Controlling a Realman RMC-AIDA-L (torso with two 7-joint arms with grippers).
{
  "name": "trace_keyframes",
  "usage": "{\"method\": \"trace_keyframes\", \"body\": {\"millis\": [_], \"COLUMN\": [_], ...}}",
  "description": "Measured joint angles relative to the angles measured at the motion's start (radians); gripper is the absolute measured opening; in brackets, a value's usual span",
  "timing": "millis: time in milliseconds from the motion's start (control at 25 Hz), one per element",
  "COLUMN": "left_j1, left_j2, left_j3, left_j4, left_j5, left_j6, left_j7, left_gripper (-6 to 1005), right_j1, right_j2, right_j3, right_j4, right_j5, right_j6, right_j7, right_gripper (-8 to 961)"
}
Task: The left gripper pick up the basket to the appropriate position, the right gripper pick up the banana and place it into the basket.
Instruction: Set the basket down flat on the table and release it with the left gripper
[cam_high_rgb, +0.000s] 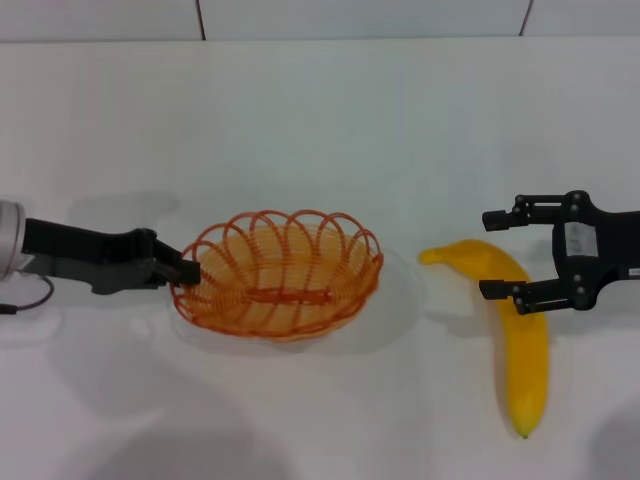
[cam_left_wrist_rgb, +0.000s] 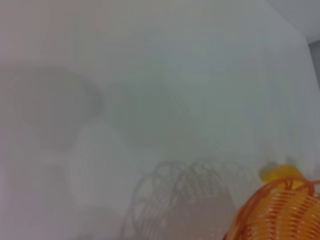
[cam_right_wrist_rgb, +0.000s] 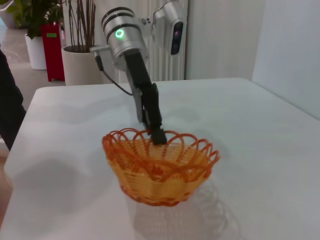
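Left gripper jaws pinching basket rim, basket lifted off worktop; right gripper jaws spread above banana, not yet grasped; placing remains.

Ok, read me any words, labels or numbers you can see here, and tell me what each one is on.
No text can be read in these pictures.
White sticker on the right gripper: too small and blurred to read.
Green patch on the red planter in the right wrist view: too blurred to read.
Basket, banana, left gripper and table: no writing visible.
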Motion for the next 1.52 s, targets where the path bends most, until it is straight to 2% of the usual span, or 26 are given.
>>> {"method": "trace_keyframes", "body": {"millis": [1520], "left_j1": [0.01], "left_j2": [-0.001], "left_j3": [-0.007], "left_j4": [-0.021], "left_j5": [-0.011], "left_j6": [0.0], "left_j7": [0.006], "left_gripper": [77], "right_j1": [0.001], "right_j2": [0.004], "right_j3": [0.002], "right_j4": [0.0], "right_j5": [0.001], "right_j6": [0.0], "right_j7": [0.0], "right_gripper": [789]}}
